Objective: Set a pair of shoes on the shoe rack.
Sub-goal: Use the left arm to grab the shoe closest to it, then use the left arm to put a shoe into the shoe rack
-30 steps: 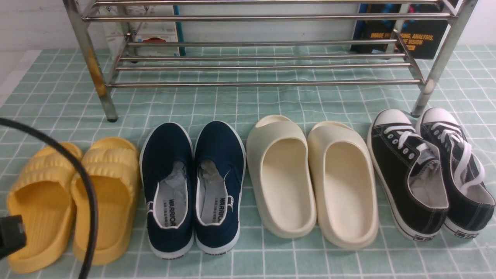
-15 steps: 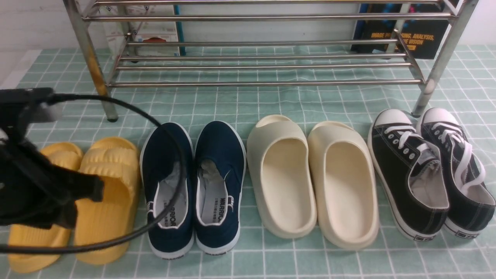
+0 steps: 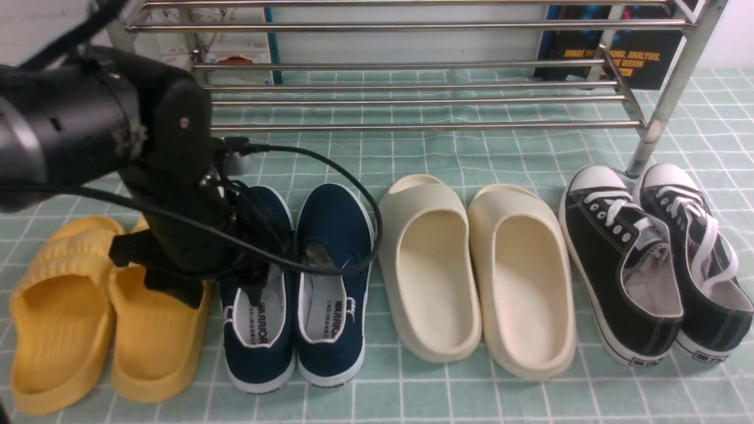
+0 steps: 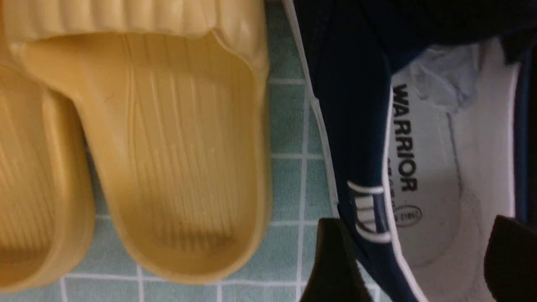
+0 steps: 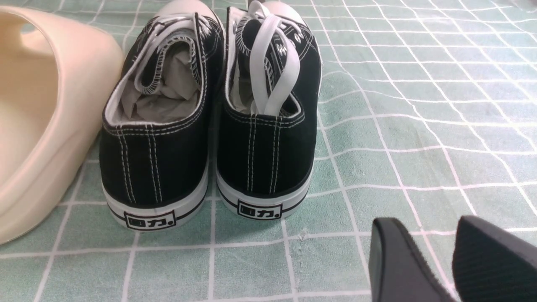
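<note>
The pair of shoes, two navy slip-ons with "WARRIOR" insoles, stands side by side on the green checked cloth: the left one [image 3: 259, 330] and the right one [image 3: 333, 259]. My left gripper [image 3: 221, 294] hangs open over the left shoe's heel end and hides its toe. In the left wrist view the gripper [image 4: 419, 251] straddles the shoe's outer side wall [image 4: 361, 126], one finger over the cloth, the other over the insole. The silver shoe rack [image 3: 412, 125] stands behind. My right gripper [image 5: 436, 235] is part open and empty, low over the cloth behind the black sneakers; it is out of the front view.
Yellow slides [image 3: 106, 318] lie just left of the navy pair, close to my left gripper [image 4: 176, 147]. Cream slides [image 3: 471, 265] and black lace-up sneakers [image 3: 648, 259] lie to the right. The left arm's black cable [image 3: 353, 176] loops over the navy shoes. Books stand behind the rack.
My left arm has swung in from the left edge, down and rightward, and now hangs over the left navy shoe. The shoes have not moved.
</note>
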Robot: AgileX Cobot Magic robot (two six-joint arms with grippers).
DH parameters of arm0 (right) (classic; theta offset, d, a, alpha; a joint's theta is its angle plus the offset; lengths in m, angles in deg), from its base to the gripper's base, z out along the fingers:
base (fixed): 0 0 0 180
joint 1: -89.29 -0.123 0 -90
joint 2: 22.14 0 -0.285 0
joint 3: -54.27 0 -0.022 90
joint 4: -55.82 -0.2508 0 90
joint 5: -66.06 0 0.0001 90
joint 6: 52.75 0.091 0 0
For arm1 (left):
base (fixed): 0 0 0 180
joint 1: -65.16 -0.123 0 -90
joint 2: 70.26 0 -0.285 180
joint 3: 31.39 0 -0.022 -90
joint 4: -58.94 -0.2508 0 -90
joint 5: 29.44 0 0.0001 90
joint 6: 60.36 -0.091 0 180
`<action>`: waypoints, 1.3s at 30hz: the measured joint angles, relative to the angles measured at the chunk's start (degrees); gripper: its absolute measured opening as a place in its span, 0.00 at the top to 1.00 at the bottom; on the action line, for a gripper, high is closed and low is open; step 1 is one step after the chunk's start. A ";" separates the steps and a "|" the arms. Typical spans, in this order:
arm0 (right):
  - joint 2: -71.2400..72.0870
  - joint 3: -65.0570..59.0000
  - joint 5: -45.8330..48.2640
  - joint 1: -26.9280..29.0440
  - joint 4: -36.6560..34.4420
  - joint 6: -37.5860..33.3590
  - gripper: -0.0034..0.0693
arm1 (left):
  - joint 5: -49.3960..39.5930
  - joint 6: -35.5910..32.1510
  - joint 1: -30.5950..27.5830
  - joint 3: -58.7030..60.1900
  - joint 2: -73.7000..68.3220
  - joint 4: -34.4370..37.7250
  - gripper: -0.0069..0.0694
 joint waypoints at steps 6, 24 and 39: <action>0.00 0.00 0.00 0.00 0.00 0.00 0.61 | 2.86 0.17 0.00 0.00 -6.56 -0.14 0.37; 0.00 0.00 0.00 0.00 0.00 0.00 0.61 | 0.53 1.02 0.00 -0.18 0.72 -7.83 0.88; 0.00 0.00 0.00 0.00 0.00 0.00 0.61 | -4.67 -13.47 -15.27 -16.48 2.47 4.56 0.88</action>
